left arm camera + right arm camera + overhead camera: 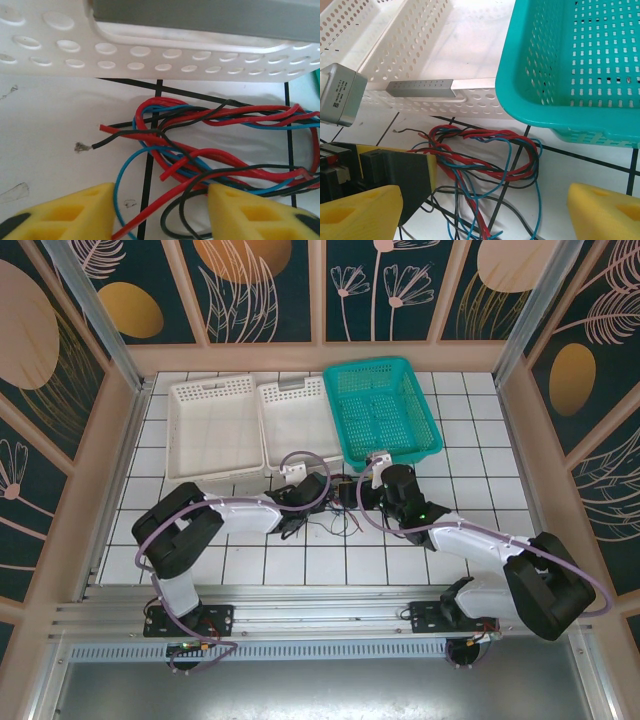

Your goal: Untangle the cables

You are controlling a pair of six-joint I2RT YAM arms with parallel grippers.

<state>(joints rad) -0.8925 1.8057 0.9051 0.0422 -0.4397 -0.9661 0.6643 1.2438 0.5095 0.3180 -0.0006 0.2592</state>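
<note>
Red-black-blue cables (210, 151) — left tool (157, 200) part-open astride them; right tool (485, 200) wide, empty.

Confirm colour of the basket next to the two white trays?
Teal basket, with a grid of small holes; clearest in the right wrist view.

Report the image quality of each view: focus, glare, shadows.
Top external: evenly lit and sharp, but the cables are tiny. Left wrist: cables crisp, white basket glaring, yellow fingers soft. Right wrist: white basket washed out, teal basket clear.
</note>
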